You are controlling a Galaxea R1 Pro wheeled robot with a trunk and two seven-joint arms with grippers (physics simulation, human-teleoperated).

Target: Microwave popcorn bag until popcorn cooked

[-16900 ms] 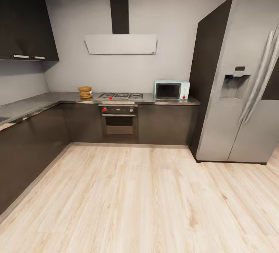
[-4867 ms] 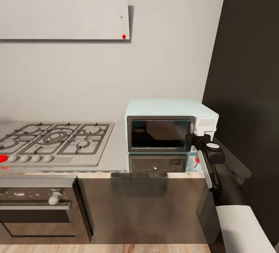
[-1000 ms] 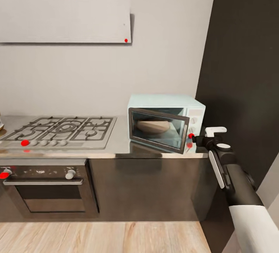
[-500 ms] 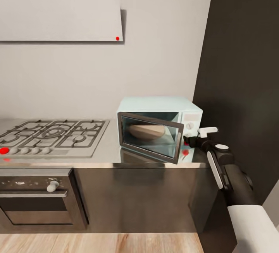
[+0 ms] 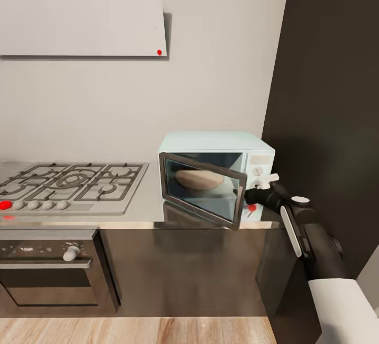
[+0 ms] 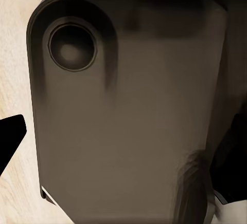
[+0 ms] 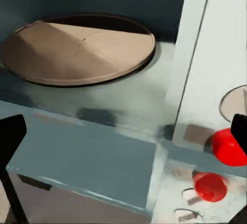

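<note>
Microwave (image 5: 216, 175) door (image 5: 202, 189) now stands further open than half a second ago, turntable (image 7: 77, 47) exposed and bare. Right gripper (image 5: 251, 195) sits at the door's free edge, fingers apart. Popcorn bag still awaits fetching from elsewhere on the countertop (image 5: 147, 210).

grey countertop (image 5: 150, 204); microwave (image 5: 221, 162), hob (image 5: 68, 186)

From my head camera, the hob (image 5: 68, 186) and oven (image 5: 50, 265) are cut off at the frame's left edge. I cannot judge the right gripper (image 5: 256, 190): its fingertips sit behind the microwave (image 5: 221, 175) door's edge. My left wrist camera faces a blurred dark panel (image 6: 128, 121), unidentifiable.
</note>
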